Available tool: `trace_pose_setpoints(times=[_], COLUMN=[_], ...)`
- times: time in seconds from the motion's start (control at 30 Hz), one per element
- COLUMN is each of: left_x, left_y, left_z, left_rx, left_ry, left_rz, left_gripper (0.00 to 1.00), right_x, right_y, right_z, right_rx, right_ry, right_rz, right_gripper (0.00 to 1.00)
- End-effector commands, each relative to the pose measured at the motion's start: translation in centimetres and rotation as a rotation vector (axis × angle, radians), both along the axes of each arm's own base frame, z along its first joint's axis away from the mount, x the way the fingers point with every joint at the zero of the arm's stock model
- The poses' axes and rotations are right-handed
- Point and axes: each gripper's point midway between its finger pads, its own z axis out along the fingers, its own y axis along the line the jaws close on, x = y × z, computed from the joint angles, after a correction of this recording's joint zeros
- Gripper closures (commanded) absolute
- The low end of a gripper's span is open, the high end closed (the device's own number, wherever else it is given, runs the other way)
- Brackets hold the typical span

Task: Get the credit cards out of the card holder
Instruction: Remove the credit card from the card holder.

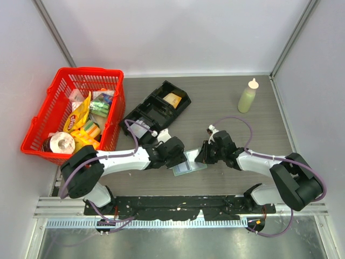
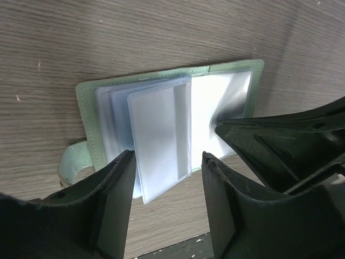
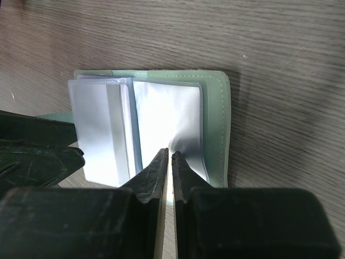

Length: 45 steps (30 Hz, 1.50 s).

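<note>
Your left gripper (image 1: 181, 157) and right gripper (image 1: 203, 155) meet over the open card holder (image 1: 186, 168). Whether either pinches it is unclear.

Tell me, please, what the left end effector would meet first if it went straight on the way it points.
The left end effector would probably meet the raised clear sleeve of the open card holder, between its fingers; depth is unclear.

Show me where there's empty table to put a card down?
Bare table lies between the black tray and the squeeze bottle, and in front of the bottle by the right wall. It is crowded where the left gripper and right gripper meet over the card holder, and by the red basket.
</note>
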Motion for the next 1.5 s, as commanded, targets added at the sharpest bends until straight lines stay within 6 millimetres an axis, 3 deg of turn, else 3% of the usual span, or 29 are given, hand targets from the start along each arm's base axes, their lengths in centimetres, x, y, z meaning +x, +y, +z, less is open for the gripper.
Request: trace_pose_setpoints(times=[0.0, 0.17, 0.43, 0.63, 0.83, 1.0, 1.1, 1.2, 1.3, 1.33, 1.47], left_x=[0.9, 1.0, 1.7, 2.4, 3.2, 3.6, 4.0, 4.5, 4.3, 4.1, 3.0], left_y=[-0.8, -1.1, -4.7, -8.1, -11.9, -13.5, -12.5, -10.3, -8.0, -7.5, -6.6], left_z=[1.8, 1.7, 3.6, 3.9, 3.8, 2.9, 4.2, 5.8, 5.8, 5.7, 4.9], left_rx=[-0.021, -0.017, -0.069, -0.111, -0.165, -0.176, -0.171, -0.165, -0.149, -0.141, -0.154], left_ry=[-0.033, -0.035, -0.071, -0.072, -0.073, -0.059, -0.102, -0.144, -0.144, -0.144, -0.12], left_rz=[-0.011, -0.02, -0.111, -0.168, -0.214, -0.236, -0.211, -0.164, -0.135, -0.131, -0.155], left_gripper=[0.46, 0.46, 0.46, 0.47, 0.47, 0.46, 0.46, 0.45, 0.46, 0.45, 0.46], right_x=[-0.4, -0.4, 0.4, 2.3, 2.8, 2.7, 2.2, 1.8, 1.1, 1.3, 1.0], right_y=[-0.8, -0.8, -1.4, -4.5, -8.2, -9.2, -7.5, -5.5, -3.9, -3.1, -1.7], right_z=[-1.2, -1.2, 1.0, 3.7, 4.9, 6.2, 7.0, 7.4, 6.5, 7.2, 6.4], right_rx=[-0.04, -0.04, -0.041, -0.112, -0.173, -0.153, -0.091, -0.017, 0.022, 0.063, 0.099], right_ry=[0.018, 0.023, -0.056, -0.196, -0.279, -0.339, -0.365, -0.353, -0.298, -0.315, -0.272], right_rz=[-0.015, -0.016, -0.056, -0.216, -0.407, -0.455, -0.354, -0.263, -0.189, -0.165, -0.111], right_gripper=[0.87, 0.87, 0.84, 0.8, 0.78, 0.78, 0.78, 0.78, 0.79, 0.8, 0.83])
